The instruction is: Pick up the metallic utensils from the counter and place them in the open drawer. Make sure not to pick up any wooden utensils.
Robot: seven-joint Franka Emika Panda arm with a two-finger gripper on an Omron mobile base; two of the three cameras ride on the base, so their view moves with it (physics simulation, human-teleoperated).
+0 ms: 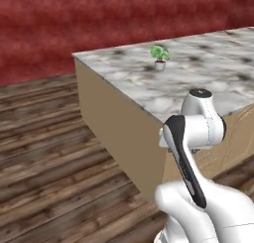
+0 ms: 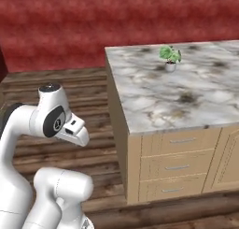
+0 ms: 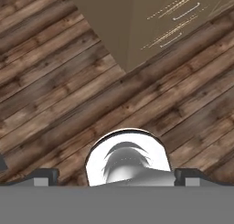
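Facing drawer fronts (image 2: 179,165) under counter (image 2: 154,102), right base view.

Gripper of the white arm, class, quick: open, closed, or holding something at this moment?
Gripper: open, holding nothing; its two dark fingertips stand wide apart above the brown plank floor.

Counter (image 2: 186,97) — veined marble, smooth; cabinets (image 2: 177,167) matt light wood; floor (image 3: 55,81) — rough dark planks.

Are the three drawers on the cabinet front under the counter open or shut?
Shut. In the right base view all three drawers sit flush with the cabinet front below the counter, handles in line, none pulled out.
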